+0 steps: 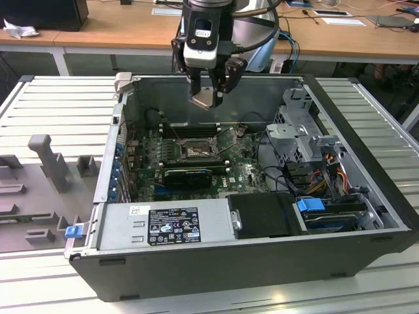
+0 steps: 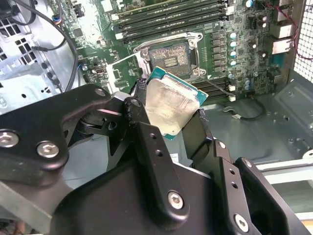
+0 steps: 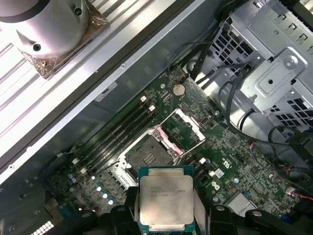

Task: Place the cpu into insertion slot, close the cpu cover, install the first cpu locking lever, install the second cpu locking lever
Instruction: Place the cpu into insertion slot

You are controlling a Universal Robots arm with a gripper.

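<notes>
Gripping cpu (image 3: 166, 200) (seemingly) above insertion slot (image 3: 146, 157)

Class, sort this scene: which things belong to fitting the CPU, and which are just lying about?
Job: cpu, held in the tool; insertion slot, empty; cpu cover, open.
Lying about: memory slots; expansion card; power supply; drive cage; blue clip.

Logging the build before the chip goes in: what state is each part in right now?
cpu: held by the end effector, above the board, not yet seated.
end effector: shut on the cpu.
insertion slot: empty, uncovered.
cpu cover: flipped open, off the slot.
computer case: side open, board exposed.
</notes>
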